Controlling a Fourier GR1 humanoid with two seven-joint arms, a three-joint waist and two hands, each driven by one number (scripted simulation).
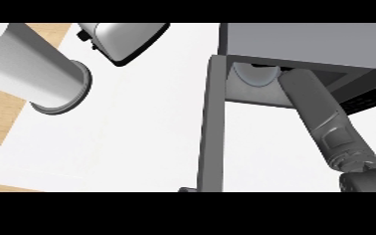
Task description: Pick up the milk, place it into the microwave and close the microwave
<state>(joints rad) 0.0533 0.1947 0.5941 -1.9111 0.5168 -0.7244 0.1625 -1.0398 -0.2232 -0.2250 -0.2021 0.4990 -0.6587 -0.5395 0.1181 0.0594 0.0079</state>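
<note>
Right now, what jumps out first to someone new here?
The microwave at upper right, its door standing open edge-on, with the right forearm extending inside toward a pale round object. At left, a big grey cylinder looms beside a silver toaster.

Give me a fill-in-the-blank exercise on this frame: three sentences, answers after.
1. The microwave has its door standing ____.
2. The right forearm reaches into the ____.
3. In the head view, the silver toaster lies to the ____ of the microwave.

Missing words: open; microwave; left.
</note>
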